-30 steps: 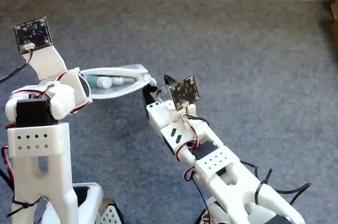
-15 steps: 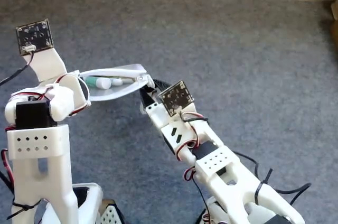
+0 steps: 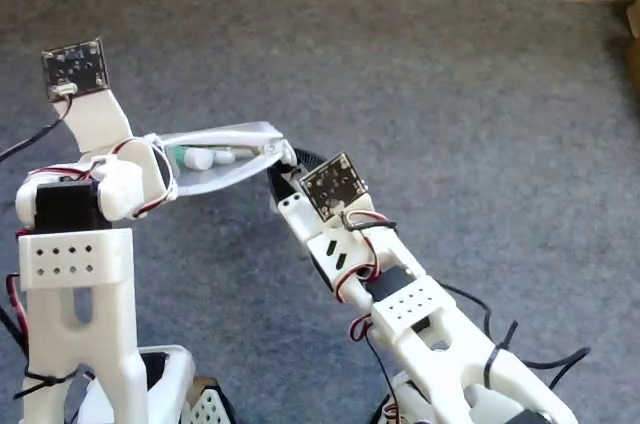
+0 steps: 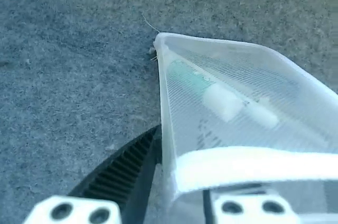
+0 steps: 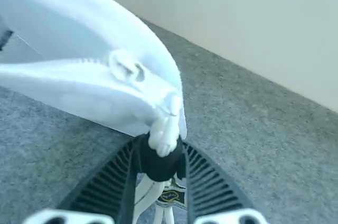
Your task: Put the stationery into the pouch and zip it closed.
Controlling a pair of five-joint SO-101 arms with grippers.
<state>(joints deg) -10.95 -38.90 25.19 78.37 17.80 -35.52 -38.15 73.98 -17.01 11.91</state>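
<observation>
A translucent white pouch (image 3: 228, 174) hangs between the two arms above the grey carpet, its mouth gaping upward. Inside lies the stationery (image 3: 200, 157), a green-and-white stick beside a smaller white piece, also visible through the mesh (image 4: 222, 102). My left gripper (image 3: 166, 166) is opening on the pouch's left end (image 4: 174, 182), with the pouch wall (image 4: 253, 71) stretching away from it. At the other end, my right gripper (image 3: 284, 168) is shut on the zipper pull (image 5: 161, 134), just past the slider (image 5: 127, 68); its black fingers (image 5: 108, 182) flank the pull.
Grey carpet (image 3: 470, 94) lies open to the right and behind the pouch. A pale wall (image 5: 253, 28) runs along the far side. The arms' white bases (image 3: 75, 314) stand at the near edge.
The right gripper has turned and slid a little left onto the pouch's zipper end. The left arm has shifted slightly, its gripper opening on the pouch.
</observation>
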